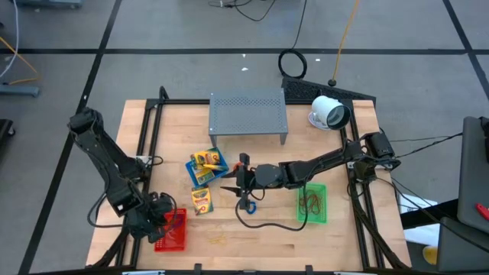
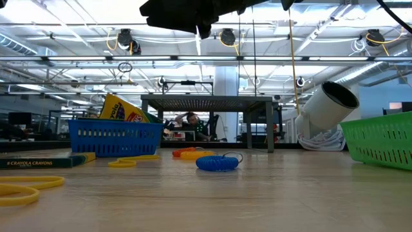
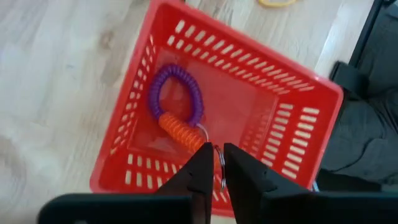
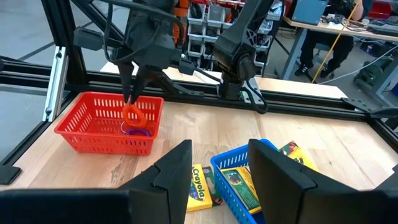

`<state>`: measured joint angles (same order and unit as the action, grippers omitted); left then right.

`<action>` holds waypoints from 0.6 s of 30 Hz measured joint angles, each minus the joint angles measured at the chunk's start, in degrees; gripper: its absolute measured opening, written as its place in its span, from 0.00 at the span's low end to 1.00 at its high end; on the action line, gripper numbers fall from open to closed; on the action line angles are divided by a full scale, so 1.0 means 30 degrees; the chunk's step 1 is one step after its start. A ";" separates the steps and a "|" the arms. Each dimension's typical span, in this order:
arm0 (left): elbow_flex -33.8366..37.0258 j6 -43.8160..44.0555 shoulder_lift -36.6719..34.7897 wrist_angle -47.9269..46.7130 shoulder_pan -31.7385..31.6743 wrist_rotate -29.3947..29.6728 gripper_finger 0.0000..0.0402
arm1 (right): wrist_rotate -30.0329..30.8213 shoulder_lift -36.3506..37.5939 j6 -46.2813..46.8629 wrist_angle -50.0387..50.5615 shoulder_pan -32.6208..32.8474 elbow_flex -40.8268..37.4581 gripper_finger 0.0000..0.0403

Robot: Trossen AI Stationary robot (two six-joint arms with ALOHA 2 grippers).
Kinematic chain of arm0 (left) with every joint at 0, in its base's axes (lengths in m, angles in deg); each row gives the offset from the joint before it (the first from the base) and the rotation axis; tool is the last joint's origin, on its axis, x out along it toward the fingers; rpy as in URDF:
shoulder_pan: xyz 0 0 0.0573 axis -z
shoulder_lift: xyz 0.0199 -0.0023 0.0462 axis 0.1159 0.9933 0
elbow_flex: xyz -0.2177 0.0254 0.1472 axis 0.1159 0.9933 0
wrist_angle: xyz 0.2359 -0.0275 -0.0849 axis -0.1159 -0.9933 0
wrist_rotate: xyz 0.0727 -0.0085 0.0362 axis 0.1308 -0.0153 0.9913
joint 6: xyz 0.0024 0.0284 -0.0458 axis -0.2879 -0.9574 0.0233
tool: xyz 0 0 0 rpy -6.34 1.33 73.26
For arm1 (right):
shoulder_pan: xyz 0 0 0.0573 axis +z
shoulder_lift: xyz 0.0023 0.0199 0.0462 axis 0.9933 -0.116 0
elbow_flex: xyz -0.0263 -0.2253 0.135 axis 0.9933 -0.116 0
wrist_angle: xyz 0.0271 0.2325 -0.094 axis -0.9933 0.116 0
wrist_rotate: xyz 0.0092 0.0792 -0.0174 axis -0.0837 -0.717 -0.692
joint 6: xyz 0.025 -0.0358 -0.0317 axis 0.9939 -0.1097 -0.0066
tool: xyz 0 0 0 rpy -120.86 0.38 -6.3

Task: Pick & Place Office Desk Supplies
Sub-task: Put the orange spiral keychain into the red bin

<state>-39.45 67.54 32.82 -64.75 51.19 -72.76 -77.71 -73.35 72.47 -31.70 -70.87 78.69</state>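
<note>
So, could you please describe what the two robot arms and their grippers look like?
Both arms are dark, nearly black, built of jointed segments with rounded housings, and black cables run along them. The left gripper has two matte black, angular fingers that taper to narrow tips. The right gripper has two broader, flat black fingers with slanted edges. I see no markings on either.
</note>
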 joint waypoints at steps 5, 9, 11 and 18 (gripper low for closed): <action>0.0000 -0.0039 -0.0007 0.0008 0.0000 0.0372 0.19 | -0.0007 0.0000 0.0002 0.0007 0.0000 0.0000 0.37; 0.0000 -0.0046 -0.0007 0.0054 0.0000 0.0358 0.25 | -0.0007 0.0000 0.0002 0.0015 0.0000 0.0000 0.37; 0.0000 -0.0046 -0.0007 0.0335 0.0000 0.0352 0.27 | -0.0011 0.0000 0.0002 0.0015 0.0000 0.0000 0.37; -0.0182 -0.0156 -0.0495 0.0764 -0.0022 0.0307 0.31 | 0.0007 0.0000 -0.0003 0.0000 0.0000 0.0000 0.37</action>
<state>-40.00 67.08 31.34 -62.46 51.13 -71.84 -77.68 -73.35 72.47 -31.70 -70.87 78.69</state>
